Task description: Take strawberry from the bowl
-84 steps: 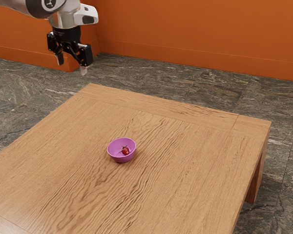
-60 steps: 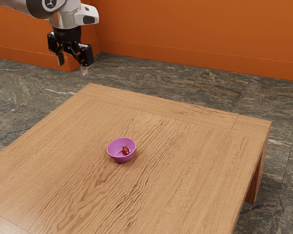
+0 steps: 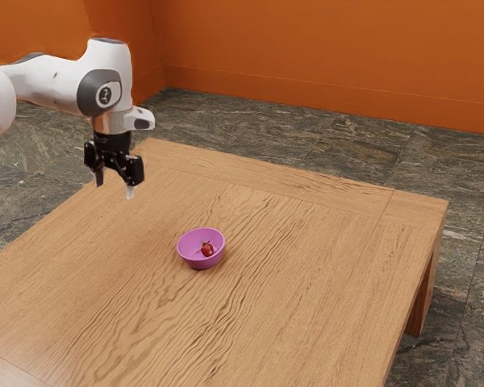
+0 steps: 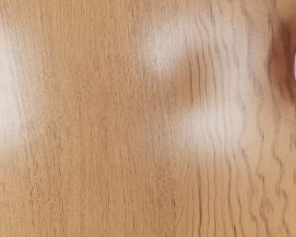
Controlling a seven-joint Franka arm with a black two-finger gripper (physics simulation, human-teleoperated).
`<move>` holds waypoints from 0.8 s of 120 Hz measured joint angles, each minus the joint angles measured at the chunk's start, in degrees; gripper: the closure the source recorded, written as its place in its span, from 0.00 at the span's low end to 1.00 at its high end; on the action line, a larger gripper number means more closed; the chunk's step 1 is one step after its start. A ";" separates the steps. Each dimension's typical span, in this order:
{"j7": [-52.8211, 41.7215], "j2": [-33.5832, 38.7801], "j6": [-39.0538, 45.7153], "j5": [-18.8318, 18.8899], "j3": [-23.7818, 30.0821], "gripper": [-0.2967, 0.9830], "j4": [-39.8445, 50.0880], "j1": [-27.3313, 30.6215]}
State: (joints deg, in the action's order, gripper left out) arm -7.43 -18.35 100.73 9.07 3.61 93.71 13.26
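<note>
Strawberry: the small red strawberry [image 3: 207,250] is sitting inside the bowl, down low in there, with what looks like a dark leafy top on it. Nothing's touching it except the bowl.
Bowl: a round, smooth pink-purple bowl [image 3: 195,263], upright on the table. Can't really tell what it's made of, sorry.
Tool: the black two-finger tool [image 3: 114,188] is open, fingers pointing down and spread with a gap between them, nothing in its grip. It's hanging in the air over the table, well apart from the bowl, off toward the exterior view's left.
Arm: the white arm with dark grey joint covers [image 3: 52,82] comes in from the exterior view's left and bends down to the tool.
Table: a light brown wooden table [image 3: 323,274], pretty wavy grain, with a chunky square-cut leg [image 3: 422,302] at the exterior view's right.
Wrist cam: mostly wood grain with some pale shiny patches, plus a slice of the bowl's rim and a darker shadow next to it.
Room: bright orange wall [image 3: 323,48] behind, grey-brown stone-look floor [image 3: 36,161] around the table.
</note>
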 joint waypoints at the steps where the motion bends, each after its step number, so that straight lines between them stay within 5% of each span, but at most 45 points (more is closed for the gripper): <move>1: -0.15 -0.17 0.65 -0.04 -0.01 0.23 0.64 0.11; 21: -2.79 -2.34 10.52 -0.53 0.09 0.23 3.82 0.00; 53: -2.51 -10.39 18.95 -0.69 1.85 0.23 -6.67 -1.79; 75: 8.99 -10.59 18.87 -1.49 1.04 0.23 -6.82 -1.78; 96: 18.67 -12.40 20.79 -11.60 -0.59 0.29 -7.21 -1.89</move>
State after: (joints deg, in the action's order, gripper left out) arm 11.24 -30.76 121.52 -2.53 3.02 86.50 11.37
